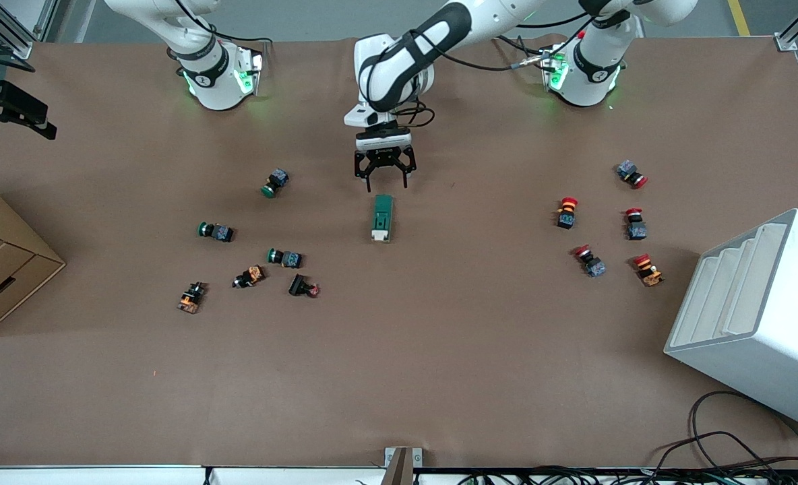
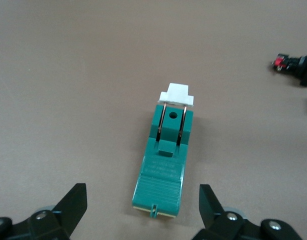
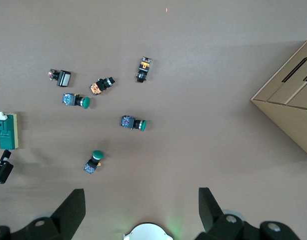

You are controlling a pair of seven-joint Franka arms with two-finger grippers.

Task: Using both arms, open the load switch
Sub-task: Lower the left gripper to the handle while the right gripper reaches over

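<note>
The load switch (image 1: 383, 217) lies flat in the middle of the table, a dark-green block with its white toggle at the end nearer the front camera. In the left wrist view the load switch (image 2: 166, 160) has two metal blades running to the white toggle. My left gripper (image 1: 385, 176) hangs open just above the table, at the switch's end toward the arm bases. Its fingers (image 2: 76, 200) stand wide on either side of that end without touching it. My right gripper (image 3: 142, 197) is open and empty, high up and off to the side of its own green-lit base (image 3: 147, 232). From there the load switch (image 3: 6, 131) shows at the view's edge.
Several green-capped and dark push buttons (image 1: 283, 257) lie toward the right arm's end, several red-capped ones (image 1: 635, 222) toward the left arm's end. A white stepped bin (image 1: 756, 316) and a cardboard box (image 1: 1, 263) stand at the table's two ends. Cables (image 1: 729, 444) lie at the front edge.
</note>
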